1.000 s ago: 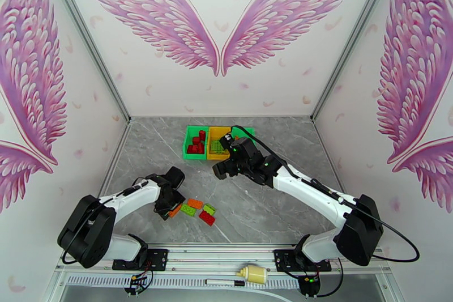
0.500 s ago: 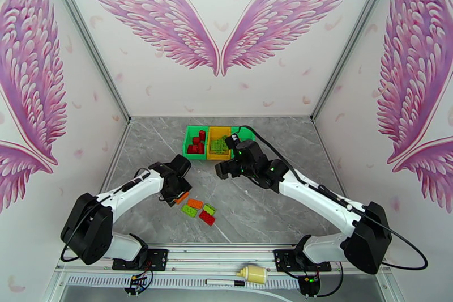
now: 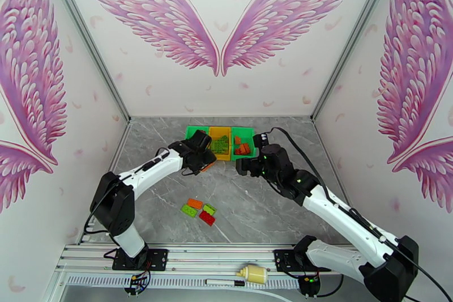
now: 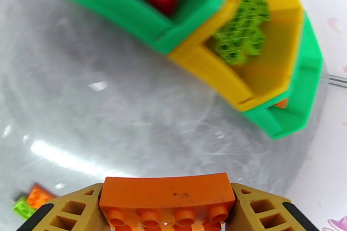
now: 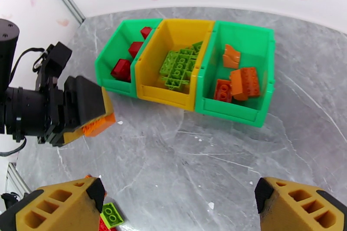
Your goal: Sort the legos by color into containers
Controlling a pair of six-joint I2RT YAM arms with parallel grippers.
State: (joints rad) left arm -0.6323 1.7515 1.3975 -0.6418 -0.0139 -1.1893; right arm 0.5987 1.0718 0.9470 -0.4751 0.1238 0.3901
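And the left gripper (image 4: 167, 212) is clamped tight on an orange brick (image 4: 167, 193), holding it above the table (image 5: 195, 154) just in front of the red-brick bin (image 4: 121, 11), likely bound for the right-hand green bin (image 5: 230, 112) with the other orange bricks (image 5: 243, 82), while the right gripper (image 5: 178, 199) hangs wide open, empty.

Two green bins (image 5: 230, 112), one yellow bin (image 5: 165, 95), orange brick (image 4: 167, 193), grey marbled table (image 5: 195, 158), pink wing-patterned walls (image 3: 170, 14)
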